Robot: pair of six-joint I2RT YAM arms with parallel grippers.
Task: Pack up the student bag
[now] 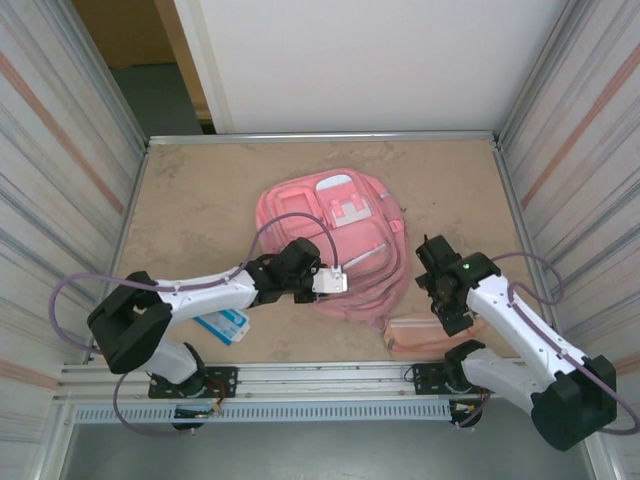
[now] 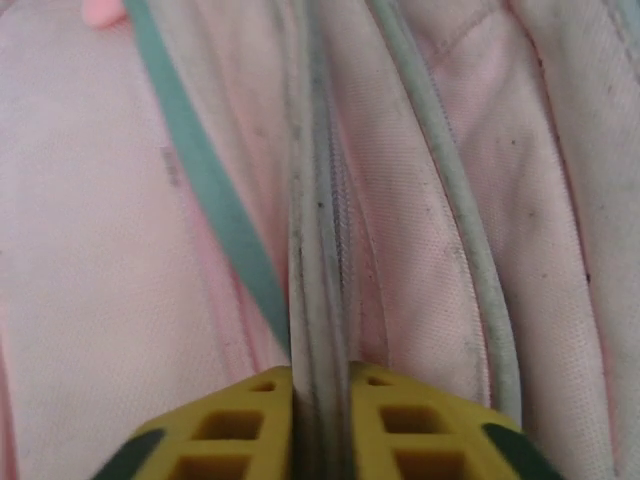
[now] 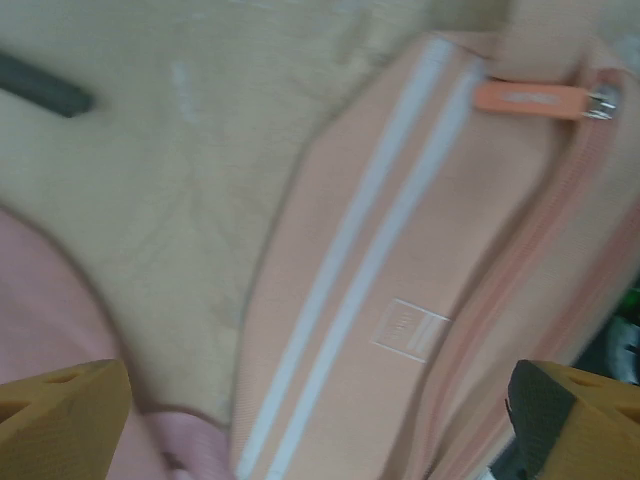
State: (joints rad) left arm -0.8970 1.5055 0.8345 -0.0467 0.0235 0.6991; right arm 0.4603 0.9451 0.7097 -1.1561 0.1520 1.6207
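Centrally on the tabletop (image 1: 190, 200) lies the student bag (image 1: 340, 225), flat, with its pocketed front facing up. The left gripper (image 2: 320, 385) sits at the bag's near edge — its yellow fingers (image 2: 230, 430) pinched tight on a greyish piped seam of the pink fabric. The right gripper (image 3: 320, 400) hangs over a peach pencil pouch (image 3: 400, 280) just beside the bag's near right corner, fingers spread wide and holding nothing.

Beige table (image 1: 195, 195) bears student bag (image 1: 300, 208), pink pouch (image 1: 422, 336), blue packet (image 1: 223, 324).
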